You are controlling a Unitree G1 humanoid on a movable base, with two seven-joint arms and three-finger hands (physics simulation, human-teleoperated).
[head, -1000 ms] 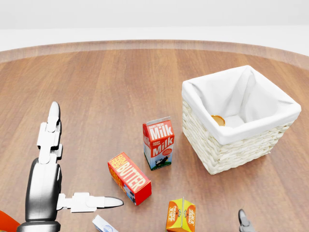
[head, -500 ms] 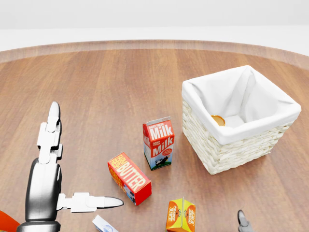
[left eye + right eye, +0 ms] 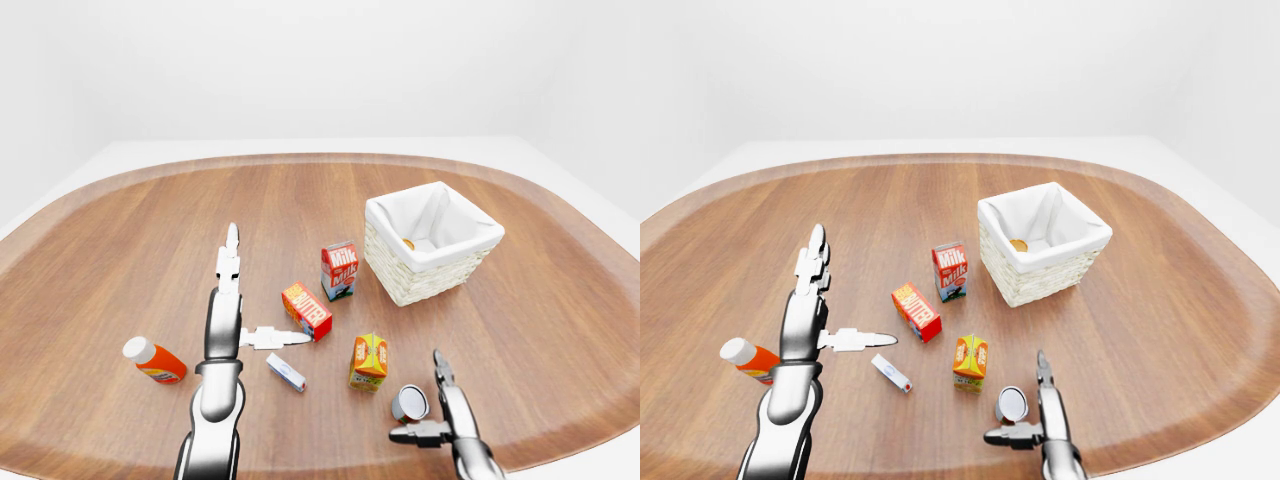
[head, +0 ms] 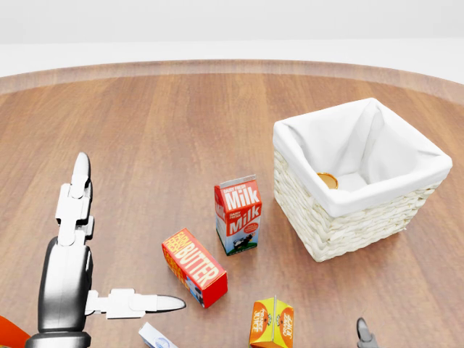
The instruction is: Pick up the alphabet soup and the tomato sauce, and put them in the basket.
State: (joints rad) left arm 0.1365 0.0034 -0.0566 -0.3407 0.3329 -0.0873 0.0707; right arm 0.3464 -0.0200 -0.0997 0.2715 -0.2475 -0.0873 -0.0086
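Retreating slightly downward: right hand [image 4: 365, 335]

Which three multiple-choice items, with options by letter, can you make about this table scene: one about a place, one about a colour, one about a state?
1. In the left-eye view, where does the milk carton stand relative to the basket?
A. to its left
B. inside it
C. to its right

2. What colour is the butter box?
A. blue
B. mostly red
C. green

3. How is the left hand?
A. closed round the milk carton
B. closed round the butter box
C. open, holding nothing

Answers:
1. A: the carton stands on the table, left of the basket's wicker wall.
2. B: its faces are red with orange and white lettering.
3. C: the fingers are spread over bare wood and touch no item.
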